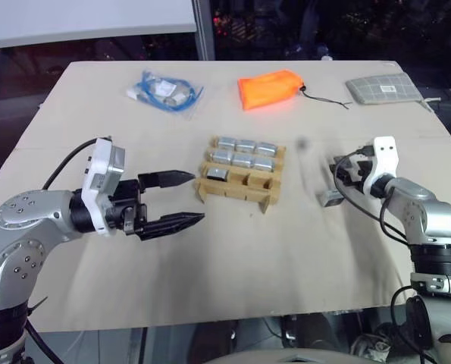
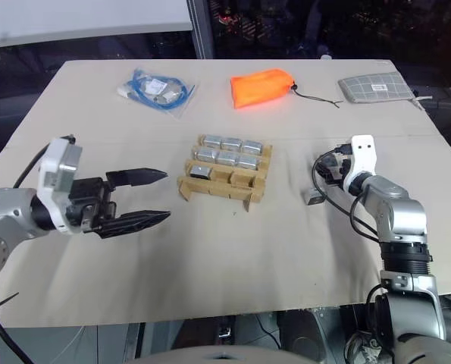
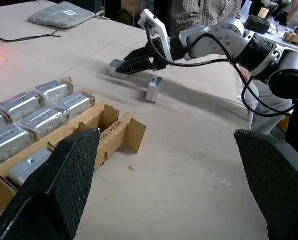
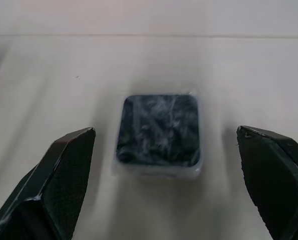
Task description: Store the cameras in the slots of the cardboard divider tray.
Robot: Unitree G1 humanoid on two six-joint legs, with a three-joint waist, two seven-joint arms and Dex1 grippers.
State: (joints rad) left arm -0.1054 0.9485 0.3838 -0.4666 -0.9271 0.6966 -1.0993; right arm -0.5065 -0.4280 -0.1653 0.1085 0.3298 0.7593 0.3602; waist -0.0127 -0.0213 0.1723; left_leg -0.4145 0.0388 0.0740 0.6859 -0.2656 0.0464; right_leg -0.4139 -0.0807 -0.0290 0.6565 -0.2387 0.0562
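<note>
The cardboard divider tray (image 1: 239, 186) lies mid-table. Several silver-grey cameras (image 1: 244, 153) fill its two back rows, and one more (image 1: 217, 174) sits in the front row's left slot; the other two front slots are bare. A loose camera (image 1: 330, 199) stands on the table to the tray's right. My right gripper (image 1: 337, 178) hovers just over it, open; in the right wrist view the camera's dark face (image 4: 159, 131) lies between the spread fingers (image 4: 63, 185), untouched. My left gripper (image 1: 198, 197) is open and holds nothing, left of the tray and pointing at it.
Along the far edge lie a clear bag of blue cable (image 1: 163, 92), an orange pouch (image 1: 269, 89) with a cord, and a grey checked pouch (image 1: 382, 89). A person in a checked shirt (image 3: 204, 12) stands beyond the table. Bare tabletop (image 1: 240, 258) stretches in front of the tray.
</note>
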